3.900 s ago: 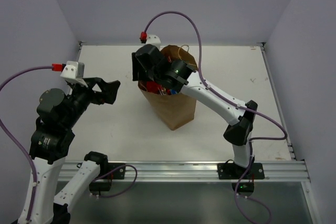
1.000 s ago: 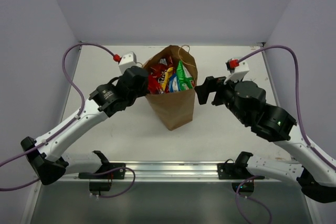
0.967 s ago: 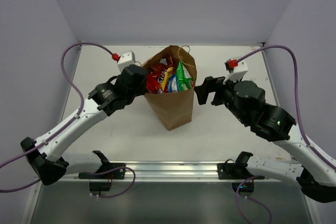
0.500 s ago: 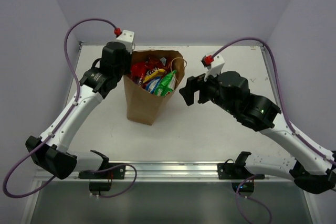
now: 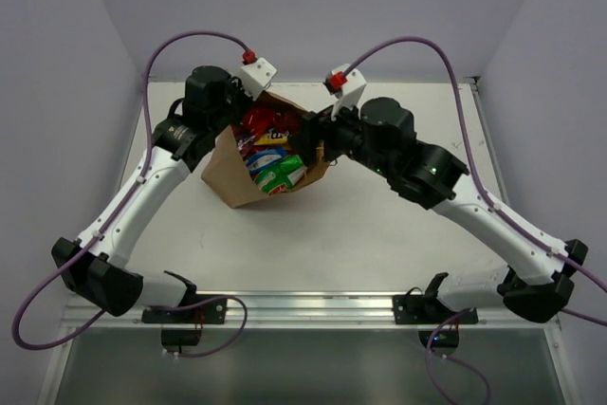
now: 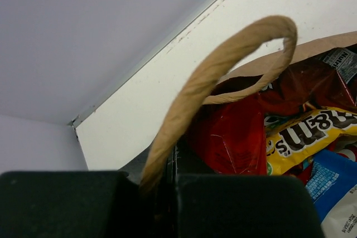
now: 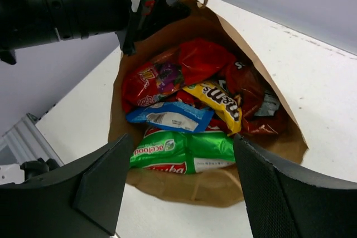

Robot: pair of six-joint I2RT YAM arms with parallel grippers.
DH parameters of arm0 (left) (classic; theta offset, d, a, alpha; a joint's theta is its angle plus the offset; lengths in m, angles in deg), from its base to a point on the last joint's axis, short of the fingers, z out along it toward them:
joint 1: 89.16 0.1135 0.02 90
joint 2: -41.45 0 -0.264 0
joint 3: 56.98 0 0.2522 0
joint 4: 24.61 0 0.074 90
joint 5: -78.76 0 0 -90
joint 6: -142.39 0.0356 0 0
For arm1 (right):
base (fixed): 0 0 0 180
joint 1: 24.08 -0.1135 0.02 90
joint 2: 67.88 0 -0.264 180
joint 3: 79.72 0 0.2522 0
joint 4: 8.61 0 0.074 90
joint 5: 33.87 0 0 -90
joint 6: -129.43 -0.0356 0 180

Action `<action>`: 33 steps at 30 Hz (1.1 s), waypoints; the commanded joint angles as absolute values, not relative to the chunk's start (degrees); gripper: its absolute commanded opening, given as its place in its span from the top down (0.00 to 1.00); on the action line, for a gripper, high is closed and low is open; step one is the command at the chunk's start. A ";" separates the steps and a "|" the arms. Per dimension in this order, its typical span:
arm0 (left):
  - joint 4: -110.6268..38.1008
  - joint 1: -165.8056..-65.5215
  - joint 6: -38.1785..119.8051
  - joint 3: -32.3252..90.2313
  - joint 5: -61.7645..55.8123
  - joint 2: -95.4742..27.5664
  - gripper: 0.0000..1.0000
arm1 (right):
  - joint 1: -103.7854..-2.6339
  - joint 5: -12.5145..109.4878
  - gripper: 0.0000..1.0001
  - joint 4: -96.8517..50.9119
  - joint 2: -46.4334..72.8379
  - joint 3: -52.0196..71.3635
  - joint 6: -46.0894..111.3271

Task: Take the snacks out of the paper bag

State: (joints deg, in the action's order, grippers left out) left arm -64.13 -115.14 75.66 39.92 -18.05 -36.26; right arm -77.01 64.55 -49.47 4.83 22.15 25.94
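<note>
Both arms have swung in toward 12 o'clock since half a second ago, and the bag (image 5: 232,173) has gone from standing upright to leaning over, its base at about 7 o'clock and its mouth turned up and toward 2 o'clock. It sits on the table (image 5: 398,225) left of centre, toward the far edge.

The left gripper (image 5: 242,113) is at the bag's far rim. In the left wrist view its fingers are pressed together, and the handle (image 6: 223,59) runs down into the slit between them, so it looks clamped on the handle and seems to be holding the bag in its tilt. The right gripper (image 5: 318,132) hangs just beside the rim at 3 o'clock, its fingers spread wide in its own view, holding nothing.

All the snacks are inside. The right wrist view looks straight into the mouth:
- a red packet (image 7: 178,68) at 12 o'clock
- a yellow packet (image 7: 220,101) near the middle
- a blue packet (image 7: 170,118) below it
- a green packet (image 7: 187,149) nearest the lip at 6 o'clock

No packet lies on the table, so the step in hand is opening and steadying the bag, with removal not yet begun.

Next, I judge the right gripper should reach in for one packet, most likely the green one at the lip or the red one on top. It should pinch an edge and draw the packet out while the left gripper keeps the bag from sliding.
</note>
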 commanded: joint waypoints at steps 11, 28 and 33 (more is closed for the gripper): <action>-47.60 -114.83 67.61 33.26 -11.07 -24.56 1.00 | -77.70 65.62 0.30 -40.83 16.67 15.96 4.66; -51.72 -115.27 61.44 30.79 -12.56 -22.89 1.00 | -80.33 73.87 0.31 -44.70 21.16 14.28 5.66; -53.13 -115.27 61.36 30.79 -12.73 -22.71 1.00 | -80.33 74.94 0.35 -40.84 17.82 12.44 20.52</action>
State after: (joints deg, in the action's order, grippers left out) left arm -59.71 -115.23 62.76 29.51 -11.47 -26.18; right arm -80.40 70.67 -43.87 21.51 13.41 10.13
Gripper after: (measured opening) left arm 0.020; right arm 0.657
